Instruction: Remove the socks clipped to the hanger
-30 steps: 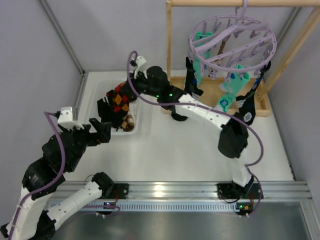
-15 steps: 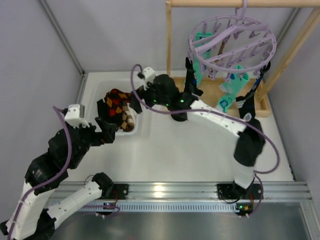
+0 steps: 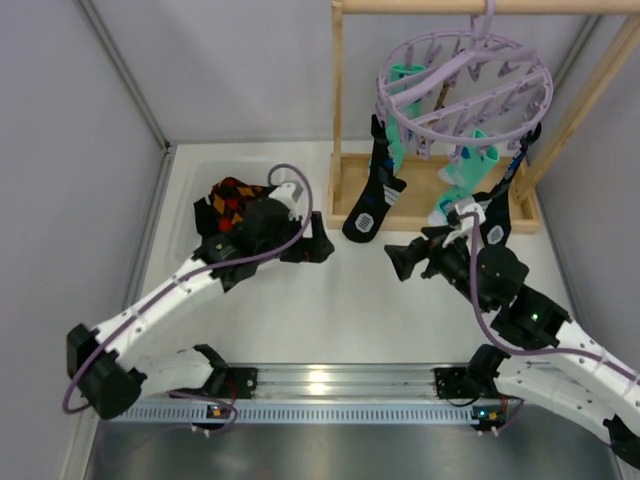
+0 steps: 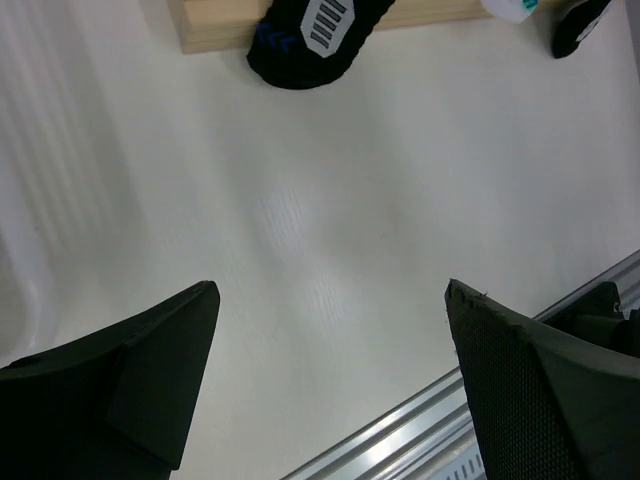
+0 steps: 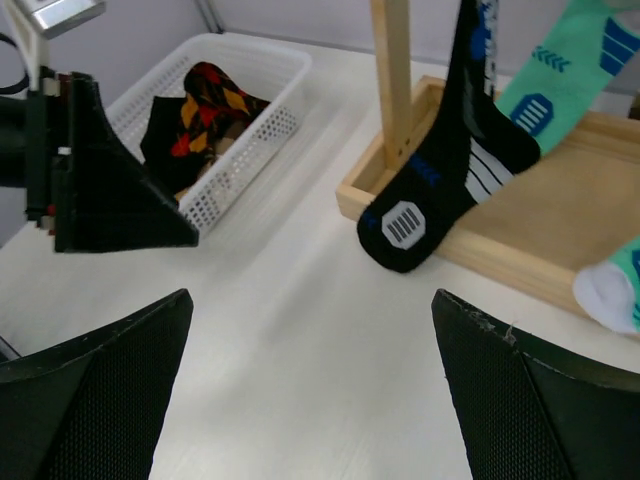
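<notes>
The pale-purple round hanger hangs from the wooden rack at the back right. Socks are clipped to it: a dark sock with blue patches, mint-green socks and another dark sock. Argyle socks lie in the white basket. My left gripper is open and holds nothing, over the table just left of the dark sock's toe. My right gripper is open and holds nothing, facing it below the hanger.
The wooden rack's base and upright post stand behind both grippers. My left gripper's finger shows in the right wrist view, in front of the basket. The metal rail runs along the near edge.
My right gripper opened over the basket, left the argyle sock there and drew back to the right. My left arm stretched forward from the near left to the table's middle.
</notes>
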Tool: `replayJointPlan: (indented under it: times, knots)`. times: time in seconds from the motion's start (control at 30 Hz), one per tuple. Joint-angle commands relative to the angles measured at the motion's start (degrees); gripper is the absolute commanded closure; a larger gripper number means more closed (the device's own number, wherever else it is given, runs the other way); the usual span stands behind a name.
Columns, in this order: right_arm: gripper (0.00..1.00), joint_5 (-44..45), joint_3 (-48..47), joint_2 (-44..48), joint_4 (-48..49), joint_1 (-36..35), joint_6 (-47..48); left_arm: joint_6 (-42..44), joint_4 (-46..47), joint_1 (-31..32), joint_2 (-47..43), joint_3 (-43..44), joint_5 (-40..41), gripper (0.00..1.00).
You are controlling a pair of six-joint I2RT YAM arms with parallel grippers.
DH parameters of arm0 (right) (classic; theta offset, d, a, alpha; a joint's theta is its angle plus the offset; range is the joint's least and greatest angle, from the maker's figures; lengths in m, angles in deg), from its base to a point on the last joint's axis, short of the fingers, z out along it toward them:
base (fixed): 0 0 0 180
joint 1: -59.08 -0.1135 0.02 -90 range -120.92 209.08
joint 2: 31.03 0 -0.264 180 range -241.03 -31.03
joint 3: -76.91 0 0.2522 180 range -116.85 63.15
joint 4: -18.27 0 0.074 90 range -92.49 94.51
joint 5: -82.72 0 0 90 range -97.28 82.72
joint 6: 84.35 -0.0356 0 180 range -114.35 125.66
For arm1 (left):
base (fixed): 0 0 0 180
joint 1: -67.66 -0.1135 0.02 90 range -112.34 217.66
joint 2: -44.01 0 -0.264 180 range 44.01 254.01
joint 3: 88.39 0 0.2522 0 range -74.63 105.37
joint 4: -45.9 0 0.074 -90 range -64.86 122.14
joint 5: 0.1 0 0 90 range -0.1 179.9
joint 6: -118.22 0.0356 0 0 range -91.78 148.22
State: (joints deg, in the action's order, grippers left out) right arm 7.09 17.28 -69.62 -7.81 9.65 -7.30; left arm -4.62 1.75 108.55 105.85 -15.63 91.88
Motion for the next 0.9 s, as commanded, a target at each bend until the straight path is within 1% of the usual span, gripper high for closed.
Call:
replayJointPlan:
  times: [0.0, 0.1, 0.13, 0.17, 0.23, 0.27, 0.3, 0.4, 0.43, 0.5, 0.53, 0.57, 0.6, 0.63, 0.67, 0.73, 0.87]
  knots:
    - [0.01, 5.7, 2.0, 8.2, -9.3, 0.8, -1.6, 2.6, 15.1, 0.5, 8.2, 2.0, -5.0, 0.02]
    - [0.01, 5.9, 2.0, 14.5, -13.8, 0.8, -0.8, 8.9, 21.8, 0.4, 14.3, 3.6, -4.4, 0.02]
    - [0.01, 6.0, 1.9, 15.8, -14.7, 1.0, -0.7, 10.7, 26.4, 0.4, 15.6, 3.6, -4.3, 0.02]
    - [0.00, 6.5, 1.7, 18.3, -15.9, 0.8, -0.4, 14.2, 28.8, 0.4, 17.8, 3.6, -4.4, 0.02]
    - [0.01, 7.1, 1.7, 20.6, -18.4, 0.8, -0.5, 17.3, 34.1, -0.1, 20.3, 3.6, -6.7, 0.02]
    - [0.01, 7.1, 1.7, 22.7, -18.9, 0.8, -1.0, 18.8, 36.7, -0.5, 23.7, 4.3, -8.2, 0.02]
    - [0.01, 6.6, 1.7, 23.9, -19.3, 0.8, -1.3, 19.1, 37.2, -1.3, 25.7, 6.9, -12.3, 0.02]
    - [0.00, 3.6, 1.4, 27.2, -20.5, 0.8, -1.8, 19.3, 37.2, -5.9, 33.6, 12.2, -17.3, 0.02]
    - [0.01, 2.7, 1.2, 28.4, -20.3, 0.7, -2.3, 19.2, 37.3, -6.8, 36.9, 15.1, -18.4, 0.02]
    - [0.01, -0.8, 1.0, 29.3, -19.5, 0.8, -3.0, 19.7, 38.7, -9.0, 40.4, 18.1, -20.9, 0.02]
    - [0.01, -2.6, 1.0, 30.2, -18.8, 0.7, -3.5, 19.8, 39.5, -9.6, 41.9, 20.5, -24.3, 0.02]
    - [0.00, -5.9, 0.9, 30.5, -17.4, 0.8, -3.5, 20.0, 40.1, -10.2, 45.3, 21.8, -25.7, 0.02]
    - [0.00, -7.5, 0.8, 30.9, -16.9, 0.8, -3.6, 20.3, 40.8, -10.6, 47.0, 23.1, -27.4, 0.02]
    - [0.01, -8.8, 0.3, 30.9, -16.4, 0.8, -3.6, 20.5, 40.8, -11.3, 50.3, 26.2, -30.4, 0.02]
    - [0.00, -10.9, 0.0, 30.9, -16.2, 0.8, -3.6, 21.3, 40.8, -11.4, 51.7, 27.5, -31.3, 0.02]
    - [0.01, -11.9, -1.1, 30.7, -16.4, 0.8, -3.6, 21.7, 40.8, -11.4, 55.0, 29.5, -33.1, 0.02]
    - [0.00, -12.2, -1.5, 30.4, -16.9, 0.8, -2.5, 20.5, 41.5, -11.4, 58.6, 33.1, -38.3, 0.02]
